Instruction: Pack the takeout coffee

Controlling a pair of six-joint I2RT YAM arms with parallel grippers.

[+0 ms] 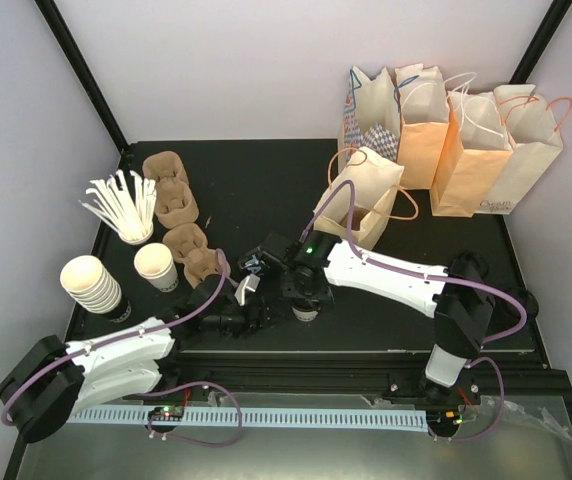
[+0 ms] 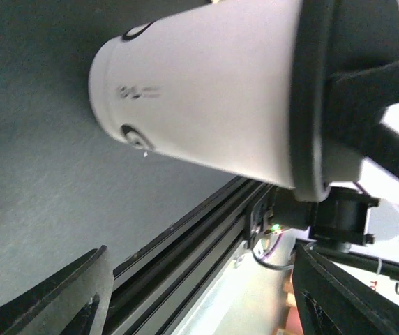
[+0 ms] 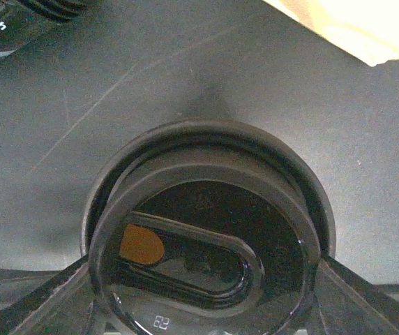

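- While R pincer (image 3: pixel 206 264) clamps the lid (image 3: pixel 199 209) by its rim from above, fingers on opp. sides, the cup (image 2: pixel 206 98) sits under that lid. Can't tell if its base touches the table (image 2: pixel 39 174) or hangs just off it.
- Cup is mid-table near the front edge, between the two arms. The open bag (image 1: pixel 361 195) is close behind it.
- L pincer (image 2: pixel 203 279) gapes wide, nothing between its fingers. The cup is beside it, apart, not in it.
- Why so, my read: a top grip on the rim keeps the cup upright & the lid pressed on, so nothing spills. L side is free, so one arm alone can carry.
- Lid looks seated square on the cup, sip slot up, w/ an orange patch showing in it.
- Black cup (image 3: pixel 4 21) w/ pale print shows at the corner of R wrist view. Not ours.
- Cream cups (image 1: pixel 91 285), stirrers (image 1: pixel 124 205) & carriers (image 1: pixel 171 190) are parked far L, well apart from the action.
- Next, prob.: lift straight up, swing over the bag mouth, lower in upright.
- Risks: the grip is on the lid only, so the lid could pop off & the cup drop. Bag handles could snag the pincer too.
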